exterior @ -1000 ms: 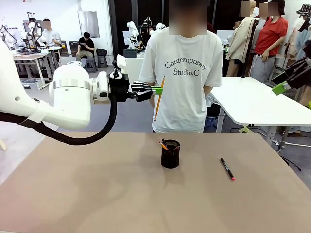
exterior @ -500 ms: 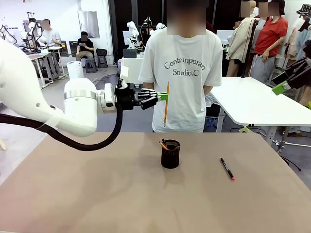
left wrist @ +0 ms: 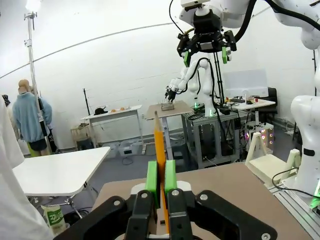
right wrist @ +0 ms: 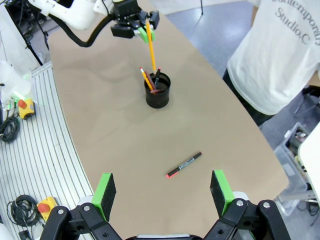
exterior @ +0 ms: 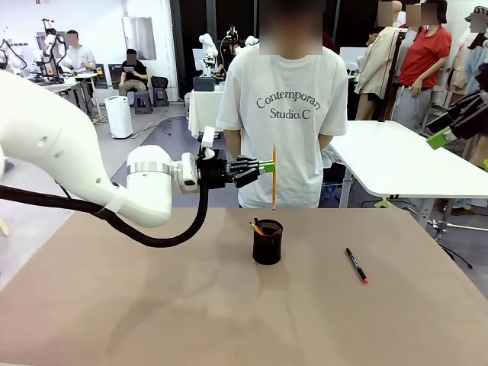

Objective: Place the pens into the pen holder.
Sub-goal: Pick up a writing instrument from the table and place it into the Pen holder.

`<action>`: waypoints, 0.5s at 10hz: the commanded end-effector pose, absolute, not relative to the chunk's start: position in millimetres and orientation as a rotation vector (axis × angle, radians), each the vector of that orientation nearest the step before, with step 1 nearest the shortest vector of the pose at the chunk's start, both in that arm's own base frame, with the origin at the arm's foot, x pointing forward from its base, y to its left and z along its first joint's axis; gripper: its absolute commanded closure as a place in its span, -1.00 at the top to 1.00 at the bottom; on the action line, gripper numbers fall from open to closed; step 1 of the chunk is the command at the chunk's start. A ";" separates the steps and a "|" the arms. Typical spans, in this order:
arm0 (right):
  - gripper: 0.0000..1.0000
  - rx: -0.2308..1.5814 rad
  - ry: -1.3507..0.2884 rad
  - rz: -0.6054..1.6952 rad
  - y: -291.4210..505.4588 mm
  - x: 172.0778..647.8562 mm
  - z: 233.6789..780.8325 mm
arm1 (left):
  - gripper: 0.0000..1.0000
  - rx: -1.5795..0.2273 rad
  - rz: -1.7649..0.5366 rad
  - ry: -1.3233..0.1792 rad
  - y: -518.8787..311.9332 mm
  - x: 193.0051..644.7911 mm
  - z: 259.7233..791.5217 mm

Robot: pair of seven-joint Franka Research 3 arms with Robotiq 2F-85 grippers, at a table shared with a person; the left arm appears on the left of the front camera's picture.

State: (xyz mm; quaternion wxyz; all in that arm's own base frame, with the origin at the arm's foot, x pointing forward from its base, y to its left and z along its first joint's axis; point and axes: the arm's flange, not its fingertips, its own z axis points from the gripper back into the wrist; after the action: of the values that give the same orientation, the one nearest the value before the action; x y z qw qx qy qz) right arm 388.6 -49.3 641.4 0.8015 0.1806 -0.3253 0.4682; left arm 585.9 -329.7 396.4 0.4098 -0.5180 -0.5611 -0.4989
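A white-shirted person (exterior: 290,130) stands behind the brown table (exterior: 152,305).

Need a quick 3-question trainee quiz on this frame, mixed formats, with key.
1. True or false: the left gripper is shut on a yellow pencil, upright, not yet in the pen holder.
2. Fill in: the right gripper is ____ (open/shut).
3. The black marker lies: A) in the pen holder; B) on the table; C) in the right gripper.
Key: 1 true; 2 open; 3 B.
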 end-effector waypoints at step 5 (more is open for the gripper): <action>1.00 0.396 -0.714 1.010 -48.6 388.5 643.6 | -1.00 -1.293 -1.256 -1.408 -325.2 612.1 356.2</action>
State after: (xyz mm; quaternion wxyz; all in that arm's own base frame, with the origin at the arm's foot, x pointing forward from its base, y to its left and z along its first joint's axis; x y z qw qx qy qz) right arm 388.6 -49.3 641.4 0.8015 0.1806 -0.3253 0.4682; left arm 608.9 -324.8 356.9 0.4205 -0.5209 -0.5582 -0.4901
